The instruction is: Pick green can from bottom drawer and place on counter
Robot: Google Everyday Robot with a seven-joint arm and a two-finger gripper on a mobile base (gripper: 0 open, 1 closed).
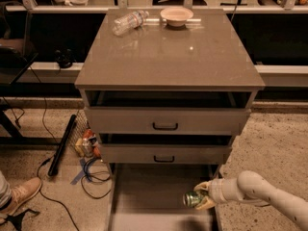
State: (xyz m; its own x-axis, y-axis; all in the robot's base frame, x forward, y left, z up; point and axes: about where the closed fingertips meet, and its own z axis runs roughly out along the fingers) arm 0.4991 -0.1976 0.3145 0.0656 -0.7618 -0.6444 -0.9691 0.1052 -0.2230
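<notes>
So the gripper [200, 197] is sitting down at about 5 o'clock in the shot, coming in from the right on its pale arm [260, 191]. It's clamping the green can [191, 199] between its two fingers. The can is on its side, silver end pointing left, over the right-hand part of the bottom drawer [154, 191], which is pulled out. The can is hanging above the drawer floor.

The counter [168, 57] is taking up the top half. A clear water bottle [129, 22] is lying on it at roughly 11 o'clock, and a small bowl [176, 16] is sitting near 12. At 8 o'clock on the floor, some cables [91, 174] are lying around next to a shoe [20, 196].
</notes>
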